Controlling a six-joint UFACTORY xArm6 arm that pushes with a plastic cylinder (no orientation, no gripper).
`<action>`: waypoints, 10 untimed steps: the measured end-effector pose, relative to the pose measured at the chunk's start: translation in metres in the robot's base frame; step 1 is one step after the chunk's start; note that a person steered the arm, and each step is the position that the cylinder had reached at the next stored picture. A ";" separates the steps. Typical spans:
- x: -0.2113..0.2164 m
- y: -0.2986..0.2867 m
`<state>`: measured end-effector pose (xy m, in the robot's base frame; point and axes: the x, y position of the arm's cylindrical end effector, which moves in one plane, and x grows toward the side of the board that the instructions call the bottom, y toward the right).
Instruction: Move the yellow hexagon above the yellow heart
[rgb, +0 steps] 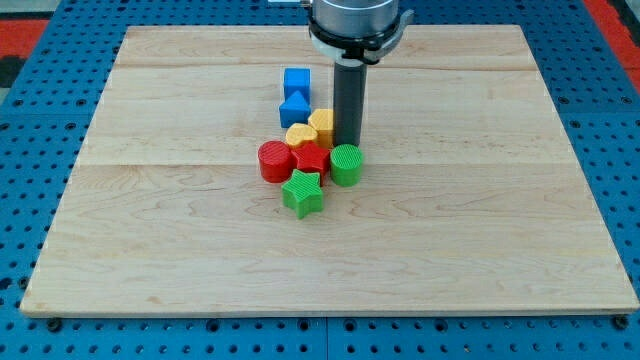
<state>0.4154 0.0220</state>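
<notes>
- My tip (347, 145) touching the yellow hexagon (323, 125), right side; no claw, just rod.
- Yellow heart (301, 135) half hidden behind a red block (311, 158), shape unclear.

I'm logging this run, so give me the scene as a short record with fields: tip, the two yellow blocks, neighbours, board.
my tip: just right of the yellow hexagon, above the green cylinder
yellow hexagon: up and right of the yellow heart, touching it
yellow heart: centre of the cluster
neighbours: blue cube, blue block, red cylinder, red block, green cylinder, green star
board: wooden
</notes>
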 end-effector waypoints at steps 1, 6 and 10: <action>0.000 -0.013; 0.015 -0.012; -0.018 0.010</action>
<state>0.3977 0.0322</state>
